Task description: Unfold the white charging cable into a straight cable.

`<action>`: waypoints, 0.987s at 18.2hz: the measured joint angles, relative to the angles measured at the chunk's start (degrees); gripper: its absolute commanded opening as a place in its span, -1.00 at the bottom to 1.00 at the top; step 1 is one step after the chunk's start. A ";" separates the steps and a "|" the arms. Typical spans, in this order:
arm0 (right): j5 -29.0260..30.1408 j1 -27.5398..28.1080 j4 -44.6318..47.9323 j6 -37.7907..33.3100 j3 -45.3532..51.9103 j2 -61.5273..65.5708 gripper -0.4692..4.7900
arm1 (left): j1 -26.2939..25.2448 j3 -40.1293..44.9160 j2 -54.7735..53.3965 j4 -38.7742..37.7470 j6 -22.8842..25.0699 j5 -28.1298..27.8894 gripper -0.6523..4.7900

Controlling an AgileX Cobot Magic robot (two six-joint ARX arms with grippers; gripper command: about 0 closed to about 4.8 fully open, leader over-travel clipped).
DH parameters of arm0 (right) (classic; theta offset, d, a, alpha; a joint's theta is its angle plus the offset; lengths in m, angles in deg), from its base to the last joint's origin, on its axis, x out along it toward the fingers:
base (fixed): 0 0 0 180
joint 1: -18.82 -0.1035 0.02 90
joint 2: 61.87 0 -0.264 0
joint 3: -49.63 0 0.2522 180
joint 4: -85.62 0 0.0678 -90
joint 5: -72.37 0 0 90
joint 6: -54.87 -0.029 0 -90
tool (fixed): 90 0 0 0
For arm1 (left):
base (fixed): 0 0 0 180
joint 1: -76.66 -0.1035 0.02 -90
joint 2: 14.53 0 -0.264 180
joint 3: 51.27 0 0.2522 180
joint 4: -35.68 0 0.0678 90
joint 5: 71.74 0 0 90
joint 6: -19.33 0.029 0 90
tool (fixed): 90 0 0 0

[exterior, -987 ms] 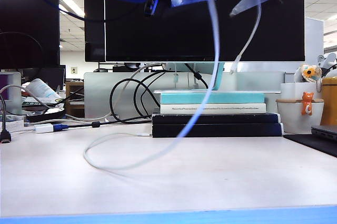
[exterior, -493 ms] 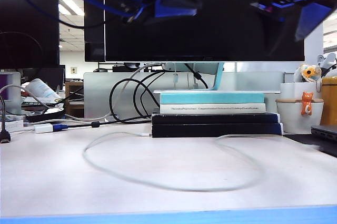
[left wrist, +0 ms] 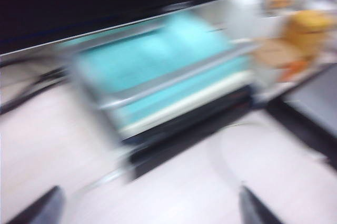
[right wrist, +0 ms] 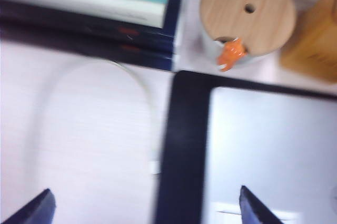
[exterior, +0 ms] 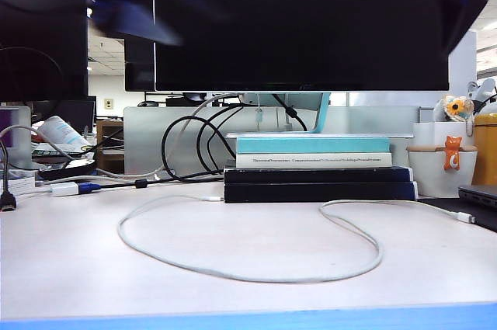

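Observation:
The white charging cable (exterior: 256,277) lies loose on the table in one wide, flat loop in front of the book stack. One plug (exterior: 215,199) rests by the books. The other plug (exterior: 464,217) sits at the edge of a black mat. My left gripper (left wrist: 150,211) hangs open above the table near the books, nothing between its fingertips (left wrist: 42,209); that view is heavily blurred. My right gripper (right wrist: 145,208) is open too, above the cable's end plug (right wrist: 154,167) and the mat's edge. In the exterior view both arms are blurs at the top corners.
A stack of books (exterior: 314,167) stands behind the loop under a monitor (exterior: 303,27). Black cables (exterior: 194,147) and a white adapter with a blue plug (exterior: 71,188) lie at the back left. A black mat (right wrist: 184,145) and a wooden-lidded cup (right wrist: 247,10) sit on the right.
A second ago the cable hung from both raised grippers. Both let go, and it dropped and settled into a flat loop. The arms swung apart toward the upper corners.

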 measured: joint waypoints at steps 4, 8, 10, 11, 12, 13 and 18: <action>8.63 5.92 -6.05 -0.94 2.54 -1.31 1.00 | -13.33 0.02 8.44 -17.31 3.43 0.31 0.66; 11.23 5.90 -3.04 -0.92 5.01 -5.16 1.00 | -29.40 1.01 16.59 -20.31 4.66 10.97 0.57; 15.30 5.92 -1.46 -0.92 6.78 -8.74 1.00 | -39.32 3.04 22.53 -20.98 4.42 15.17 0.57; 17.11 5.92 -0.22 -1.03 7.63 -11.08 1.00 | -42.21 4.39 24.98 -20.74 4.22 17.18 0.52; 18.40 5.84 1.73 -1.42 8.55 -14.64 1.00 | -45.18 6.34 27.82 -20.50 4.13 19.37 0.46; 18.47 5.88 3.74 -1.60 9.03 -18.16 1.00 | -45.88 8.94 30.45 -20.74 3.48 18.82 0.46; 12.02 5.97 11.54 -1.33 11.93 -33.27 1.00 | -37.48 16.50 40.59 -18.56 2.73 11.69 0.46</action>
